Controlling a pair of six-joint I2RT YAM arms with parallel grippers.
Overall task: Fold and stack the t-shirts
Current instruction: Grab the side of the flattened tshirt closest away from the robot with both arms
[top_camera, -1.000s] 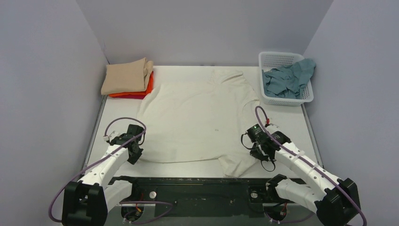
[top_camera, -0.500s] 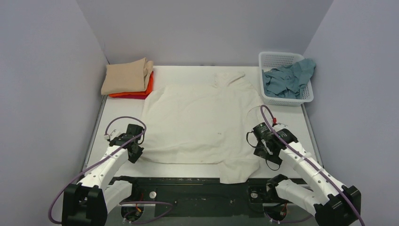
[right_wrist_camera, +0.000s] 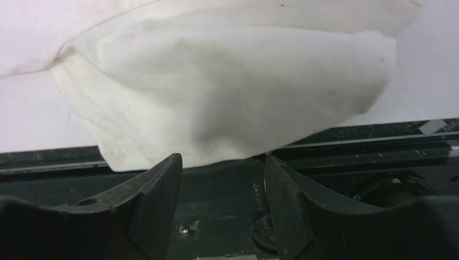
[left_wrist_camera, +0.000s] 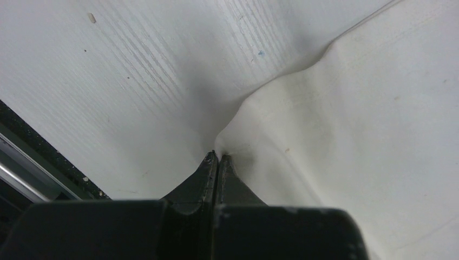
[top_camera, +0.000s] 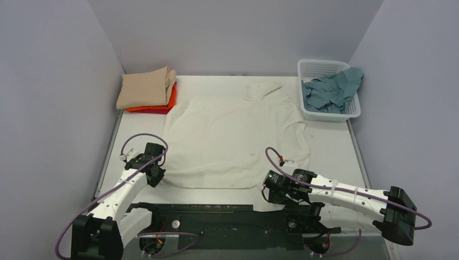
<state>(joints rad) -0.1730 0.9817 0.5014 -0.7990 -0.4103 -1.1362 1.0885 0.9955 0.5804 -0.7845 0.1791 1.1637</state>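
Limp cloth in play: left tool [left_wrist_camera: 217, 157] clenched on a hem corner, right tool [right_wrist_camera: 222, 160] gaping wide.
The large cream-white cloth t-shirt [top_camera: 233, 135] lies spread across the middle of the table [top_camera: 335, 146]. It looks soft and light and will likely sag wherever it's lifted, so corners and hems are the places to pinch. Its near left corner puckers between the left tips. Its near right corner spills over the table's front edge, just ahead of the empty right fingers and not yet between them.
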